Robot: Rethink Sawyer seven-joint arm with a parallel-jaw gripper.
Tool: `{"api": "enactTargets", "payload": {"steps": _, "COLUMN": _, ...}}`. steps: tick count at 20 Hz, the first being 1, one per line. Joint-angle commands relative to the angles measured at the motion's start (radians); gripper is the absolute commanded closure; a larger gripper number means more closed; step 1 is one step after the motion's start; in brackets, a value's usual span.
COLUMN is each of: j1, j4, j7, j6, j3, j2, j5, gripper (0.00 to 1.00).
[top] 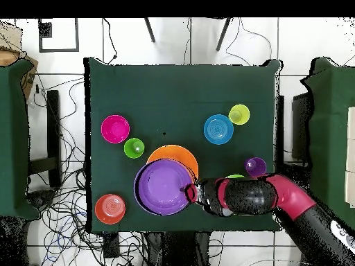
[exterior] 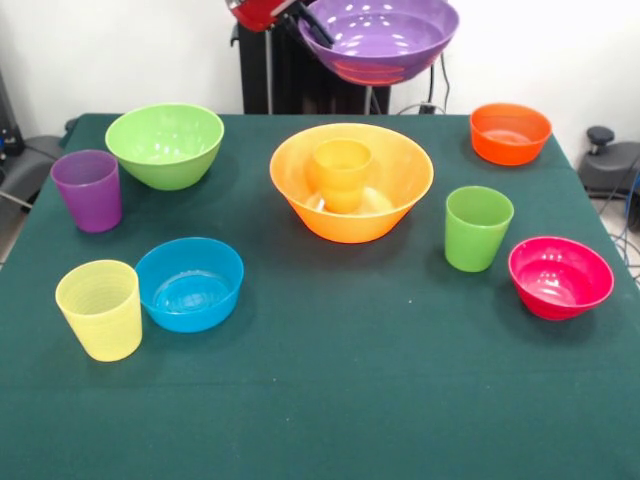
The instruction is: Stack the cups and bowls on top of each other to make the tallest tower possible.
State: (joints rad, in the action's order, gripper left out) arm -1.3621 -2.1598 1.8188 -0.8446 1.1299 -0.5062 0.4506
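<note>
Front view: purple bowl [exterior: 380, 40] held aloft above the dark green surface [exterior: 330, 400], gripper [exterior: 312, 25] with jaws pinching its rim at the left side. Below, large orange-yellow bowl [exterior: 352, 182] near centre, orange cup [exterior: 341, 174] standing upright inside it. Light green bowl [exterior: 165, 145] and purple cup [exterior: 88, 190] at left; pale yellow cup [exterior: 100, 309] just beside blue bowl [exterior: 190, 284]. Green cup [exterior: 478, 228] and pink-red bowl [exterior: 560, 277] at right; orange-red bowl [exterior: 510, 133] at far right corner.

Overhead view: purple bowl [top: 164, 187] overlapping most of the orange-yellow bowl [top: 182, 154], red and black arm [top: 277, 197] reaching in from the right, gripper [top: 190, 192] at the bowl's rim.
</note>
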Motion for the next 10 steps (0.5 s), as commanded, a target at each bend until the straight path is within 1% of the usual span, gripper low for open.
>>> {"api": "enactTargets", "payload": {"steps": 1, "j1": 0.0, "j4": -0.014, "j7": -0.282, "j6": -0.117, "j3": 0.026, "j2": 0.035, "j5": 0.059, "gripper": 1.0}}
{"api": "enactTargets", "payload": {"steps": 4, "j1": -0.008, "j4": -0.005, "j7": -0.298, "j6": -0.129, "j3": 0.021, "j2": 0.04, "j5": 0.075, "gripper": 1.0}}
{"api": "enactTargets", "payload": {"steps": 10, "j1": -0.014, "j4": -0.004, "j7": -0.289, "j6": -0.153, "j3": 0.043, "j2": 0.027, "j5": 0.062, "gripper": 1.0}}
